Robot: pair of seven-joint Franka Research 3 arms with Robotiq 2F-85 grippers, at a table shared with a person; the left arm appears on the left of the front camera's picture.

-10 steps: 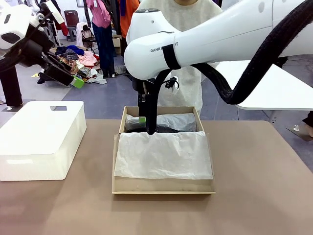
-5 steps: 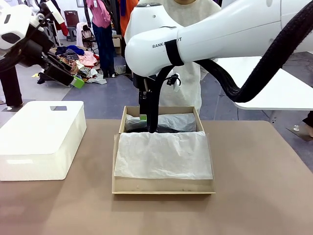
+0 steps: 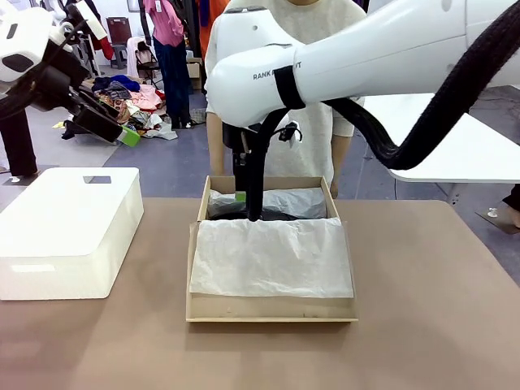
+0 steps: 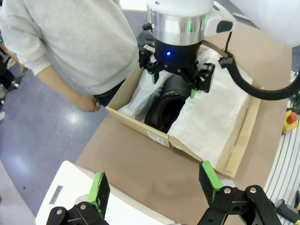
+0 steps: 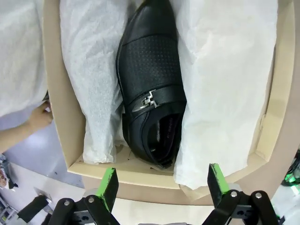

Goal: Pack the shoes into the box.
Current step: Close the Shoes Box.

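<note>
One black glossy shoe (image 5: pixel 150 89) with a side buckle lies in the back of the tan cardboard box (image 3: pixel 272 310), nested between folds of white tissue paper (image 3: pixel 272 256). My right gripper (image 3: pixel 248 203) hangs open just above this shoe (image 4: pixel 166 105), holding nothing; its green pads (image 5: pixel 110 183) stand wide apart. I cannot see a second shoe; tissue covers the front of the box (image 4: pixel 140 126). My left gripper (image 3: pixel 114 130) is raised at the far left, open and empty, and its green pads (image 4: pixel 98 187) hover over the table's left side.
A white rounded plastic box (image 3: pixel 69 231) sits on the table to the left of the cardboard box. A person in a light sweatshirt (image 3: pixel 280 89) stands at the far edge, one hand (image 5: pixel 40 117) next to the box's back wall. Bare brown table lies to the right.
My right gripper has lifted slightly off the shoe and stays open. The person's forearms have come into view beside the box. My left arm has not moved.
</note>
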